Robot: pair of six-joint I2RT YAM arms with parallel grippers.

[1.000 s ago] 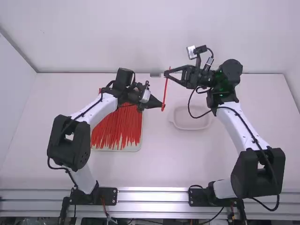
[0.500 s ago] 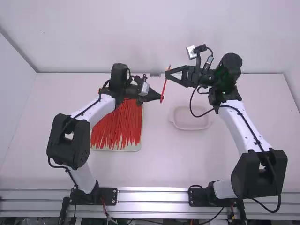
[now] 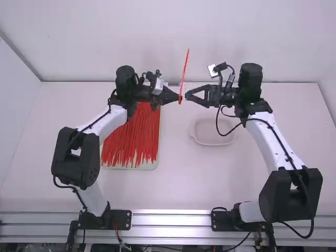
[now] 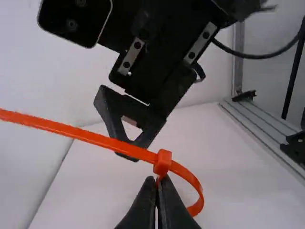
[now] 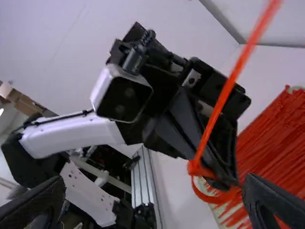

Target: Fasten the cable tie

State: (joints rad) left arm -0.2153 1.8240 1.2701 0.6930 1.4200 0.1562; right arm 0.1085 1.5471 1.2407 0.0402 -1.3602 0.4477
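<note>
built of white links and black joints on the left arm (image 3: 102, 122) and the right arm (image 3: 268, 139) alike. ends in a black two-finger left gripper (image 3: 177, 100) and right gripper (image 3: 189, 98). carries a white camera housing (image 5: 121, 98) with a dark face at the left wrist, and a black-faced box (image 4: 74, 19) with two small screws at the right. shows two silver plates (image 4: 131, 52) with screws on the right gripper's body. trails a thin black cable (image 4: 257, 56). stands on black base plates (image 3: 105, 218).
</note>
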